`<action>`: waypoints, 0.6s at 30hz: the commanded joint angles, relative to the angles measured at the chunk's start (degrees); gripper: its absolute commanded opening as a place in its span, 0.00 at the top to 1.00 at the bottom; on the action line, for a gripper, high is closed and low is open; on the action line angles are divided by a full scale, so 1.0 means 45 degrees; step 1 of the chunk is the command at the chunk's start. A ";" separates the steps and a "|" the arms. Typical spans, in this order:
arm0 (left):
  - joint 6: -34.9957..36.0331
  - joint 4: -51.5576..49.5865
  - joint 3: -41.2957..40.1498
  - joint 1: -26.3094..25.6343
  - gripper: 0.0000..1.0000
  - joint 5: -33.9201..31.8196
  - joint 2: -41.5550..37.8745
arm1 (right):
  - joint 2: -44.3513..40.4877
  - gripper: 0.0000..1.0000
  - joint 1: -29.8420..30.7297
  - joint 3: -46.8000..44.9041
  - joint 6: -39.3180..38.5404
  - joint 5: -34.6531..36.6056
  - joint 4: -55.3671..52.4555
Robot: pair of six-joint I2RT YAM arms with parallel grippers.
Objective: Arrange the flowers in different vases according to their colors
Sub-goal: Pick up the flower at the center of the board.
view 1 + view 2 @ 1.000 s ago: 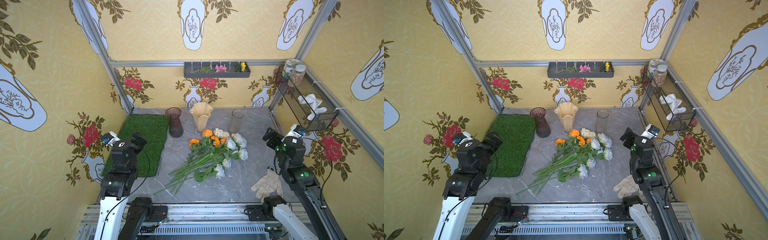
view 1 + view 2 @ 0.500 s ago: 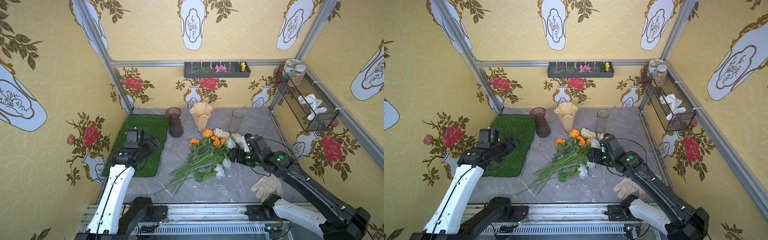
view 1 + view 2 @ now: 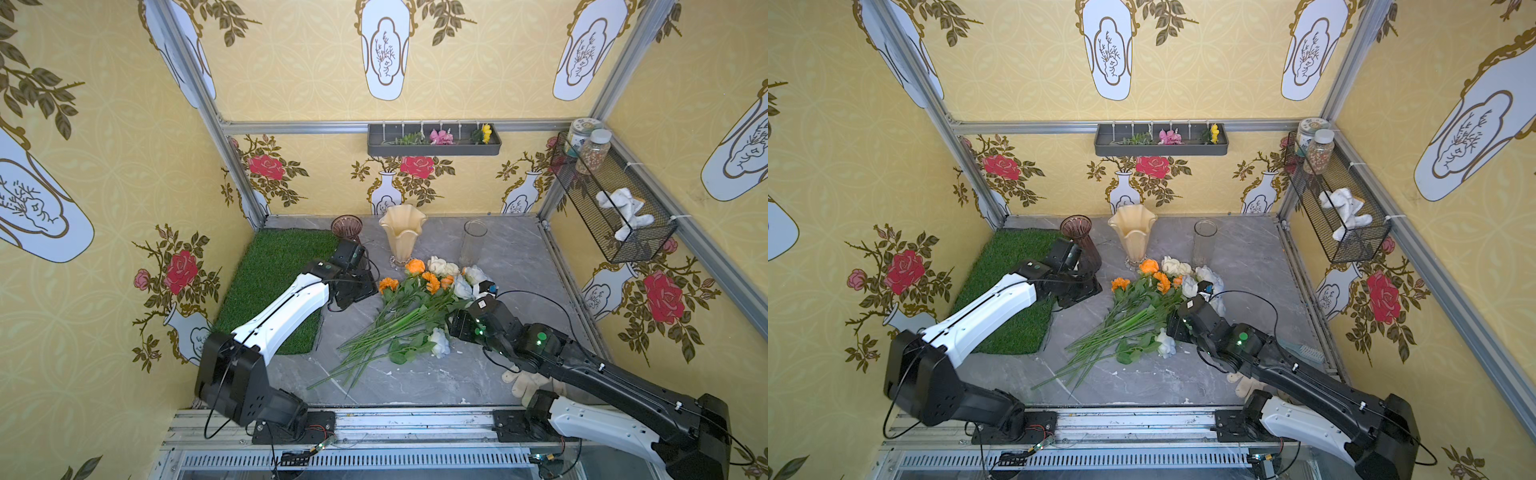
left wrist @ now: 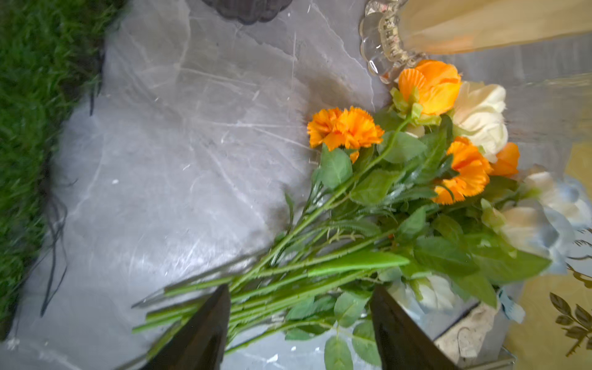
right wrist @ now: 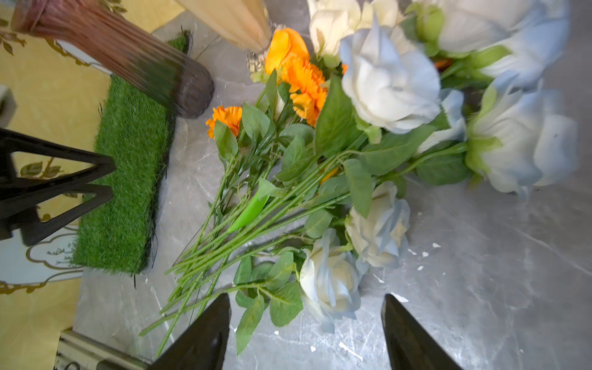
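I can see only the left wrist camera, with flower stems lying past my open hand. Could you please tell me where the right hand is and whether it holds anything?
Observer: The right hand is open and holds nothing. It is beside the pale-blue-tinted roses.
Operator: Thank you. I see only the feet of two vases here. Has any vase received a flower?
Observer: No. In both top views the purple vase, the cream vase and the clear cylinder stand upright and empty in a row at the back of the table.
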 commanded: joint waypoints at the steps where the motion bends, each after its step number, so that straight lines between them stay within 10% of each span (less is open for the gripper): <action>1: 0.0555 -0.0040 0.0979 -0.0175 0.30 0.0709 0.1371 | -0.0563 0.31 -0.0303 -0.0610 0.0662 0.1140 0.0729; 10: 0.0929 -0.1010 0.2397 -0.0608 0.39 0.0957 0.3418 | -0.0972 0.34 -0.4104 -0.2397 0.0924 -0.3047 0.2776; 18: 0.1147 -0.1236 0.2474 -0.0662 0.54 0.1350 0.4358 | -0.0648 0.35 -0.4331 -0.2631 0.0906 -0.3510 0.3317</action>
